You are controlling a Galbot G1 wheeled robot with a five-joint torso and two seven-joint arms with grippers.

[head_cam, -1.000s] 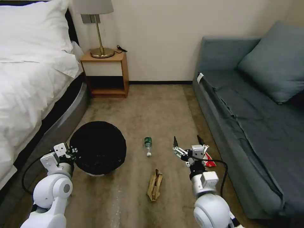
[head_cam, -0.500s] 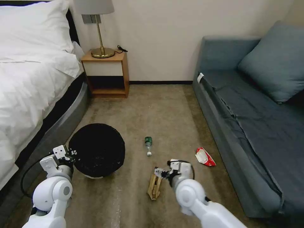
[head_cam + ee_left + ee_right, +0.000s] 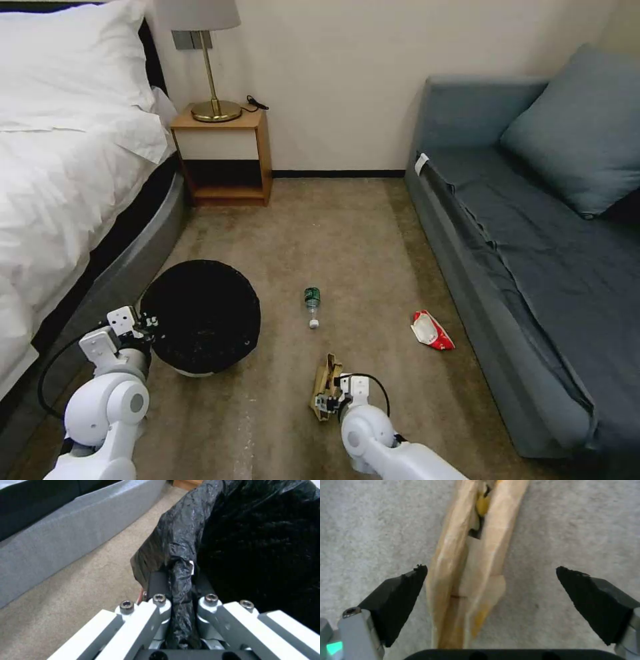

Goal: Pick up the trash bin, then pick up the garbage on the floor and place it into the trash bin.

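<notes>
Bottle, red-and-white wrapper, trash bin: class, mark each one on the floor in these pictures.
bottle (image 3: 312, 303), head view, on its green label.
red-and-white wrapper (image 3: 432, 331), head view, on its middle.
trash bin (image 3: 200, 285), head view, on the far rim of its black liner.

Left gripper (image 3: 181, 590) clamped; right gripper (image 3: 490, 580) fingers (image 3: 403, 597) spread

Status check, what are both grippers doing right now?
Left gripper shut on trash bin rim. Right gripper open, jaws straddling the tan wrapper on carpet. Nothing in the way.
</notes>
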